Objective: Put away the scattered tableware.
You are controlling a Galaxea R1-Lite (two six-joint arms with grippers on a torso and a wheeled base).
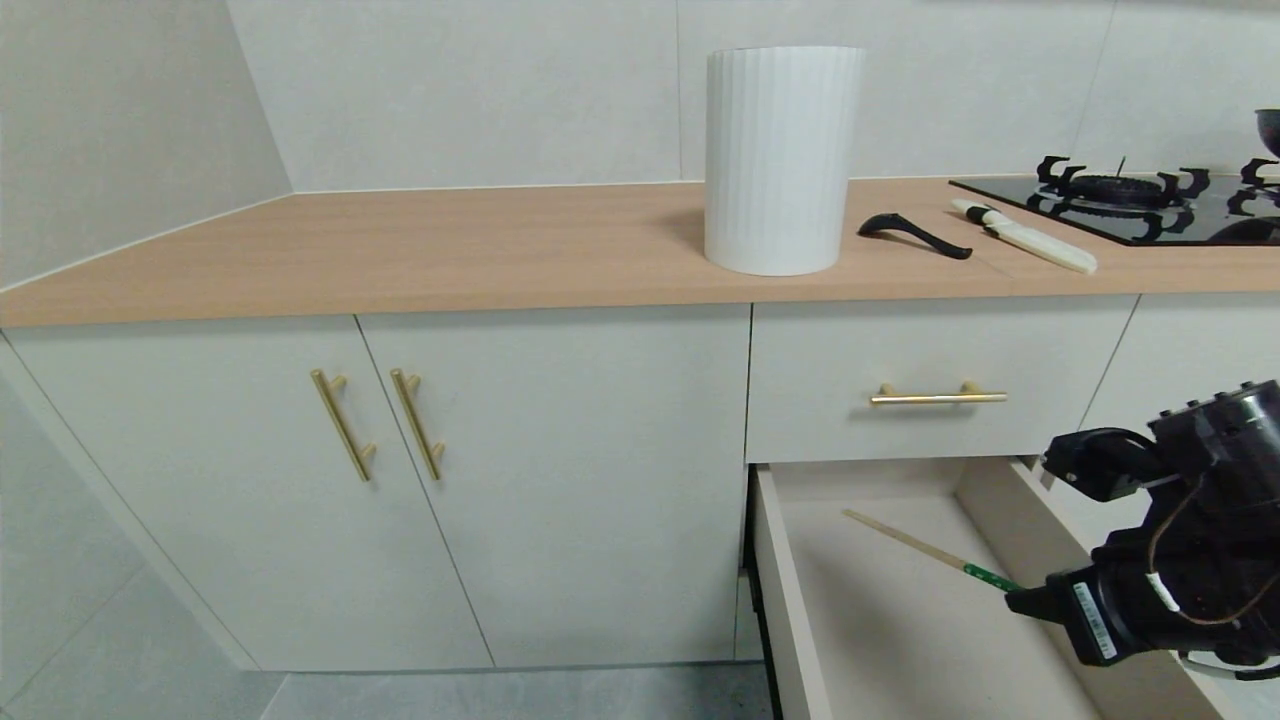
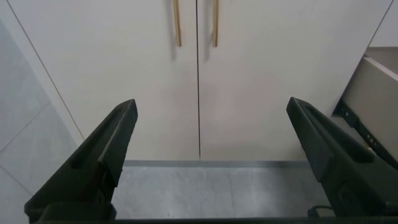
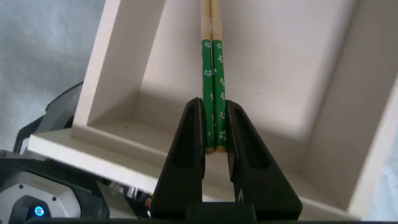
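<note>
A pair of chopsticks [image 1: 930, 548] with green patterned ends is held in my right gripper [image 1: 1015, 600], which is shut on them. They slant down into the open lower drawer [image 1: 785, 590], tips toward its back. In the right wrist view the chopsticks [image 3: 211, 74] lie side by side between the fingers of the right gripper [image 3: 214, 146], above the drawer's pale floor. On the counter lie a black peeler [image 1: 912, 233] and a white knife [image 1: 1025, 236]. My left gripper [image 2: 211, 112] is open with nothing in it, low in front of the cabinet doors.
A tall white ribbed container [image 1: 778, 160] stands on the wooden counter, left of the peeler. A black gas hob [image 1: 1130, 200] is at the far right. Above the open drawer is a shut drawer with a gold handle [image 1: 938, 397]. Two cabinet doors [image 2: 199, 74] are shut.
</note>
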